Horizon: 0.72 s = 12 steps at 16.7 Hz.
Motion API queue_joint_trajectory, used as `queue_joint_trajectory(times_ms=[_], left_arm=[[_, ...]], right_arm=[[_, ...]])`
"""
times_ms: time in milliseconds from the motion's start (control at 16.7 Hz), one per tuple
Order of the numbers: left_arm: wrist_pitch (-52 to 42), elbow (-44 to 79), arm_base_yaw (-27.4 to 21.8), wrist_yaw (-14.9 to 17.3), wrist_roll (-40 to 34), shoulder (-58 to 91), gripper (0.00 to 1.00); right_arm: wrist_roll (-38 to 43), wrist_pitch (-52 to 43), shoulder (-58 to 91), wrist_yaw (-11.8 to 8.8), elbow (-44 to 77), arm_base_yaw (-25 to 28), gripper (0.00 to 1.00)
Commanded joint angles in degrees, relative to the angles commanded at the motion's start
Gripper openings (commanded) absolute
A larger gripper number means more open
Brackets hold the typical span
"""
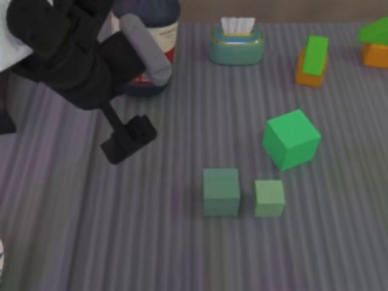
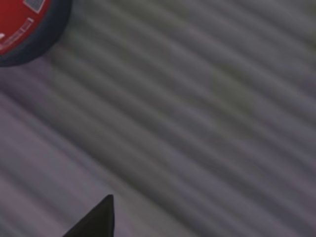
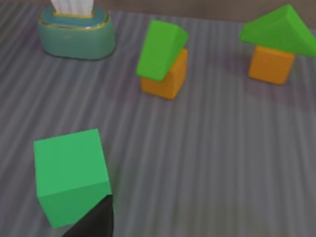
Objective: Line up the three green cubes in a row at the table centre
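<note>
The mid-sized dull teal-green cube [image 1: 221,191] and the small pale green cube [image 1: 269,197] already sit side by side near the middle of the ribbed grey-purple table [image 1: 151,242], while the large bright green cube [image 1: 291,139] stands turned askew just up and to the right of them, out of the row. The left gripper [image 1: 128,140] hangs over the table's left part holding nothing, though I cannot tell how its fingers stand. The right arm is out of the top view, its wrist camera looking down on the big cube, so I judge the next move is to grasp it, square it and set it in line beside the pale one.
</note>
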Motion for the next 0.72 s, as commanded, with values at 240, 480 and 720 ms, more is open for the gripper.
queue_joint_trajectory(times_ms=[240, 480, 720], left_arm=[[13.2, -22.8, 9.5, -0.4, -8.8, -26.1, 1.0], [26.7, -45.0, 17.9, -0.6, -17.4, -51.0, 1.0], [38.7, -62.0, 24.0, -0.3, -24.7, -70.3, 1.0]], right_arm=[[-0.3, -15.0, 27.7, 0.1, 22.3, 4.0, 1.0], [-0.6, -29.6, 54.2, 0.1, 43.2, 7.9, 1.0], [-0.8, -41.3, 74.0, 0.1, 60.8, 11.2, 1.0]])
